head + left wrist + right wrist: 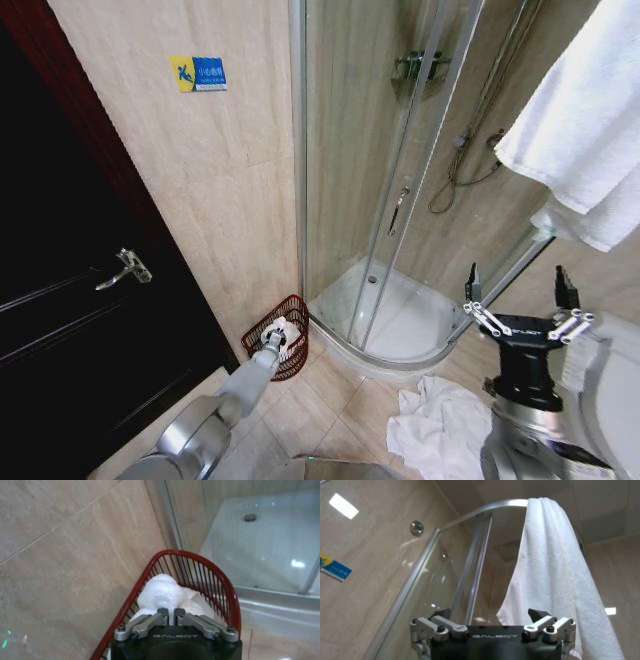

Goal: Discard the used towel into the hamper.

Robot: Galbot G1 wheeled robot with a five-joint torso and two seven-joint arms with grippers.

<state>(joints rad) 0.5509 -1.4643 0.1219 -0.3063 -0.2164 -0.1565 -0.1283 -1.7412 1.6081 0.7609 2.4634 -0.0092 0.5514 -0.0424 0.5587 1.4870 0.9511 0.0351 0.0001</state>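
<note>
Left gripper [173, 612] pinches the towel [162, 592] inside the hamper [226, 588].

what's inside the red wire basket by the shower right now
The hamper holds a white towel, bunched up. The left gripper is shut on its top fold. Whatever lies beneath the towel, down to the base, is covered.

The reddish-brown wire hamper [288, 330] stands on the floor in the corner between wall and shower, with the crumpled white towel [162, 592] inside it
</note>
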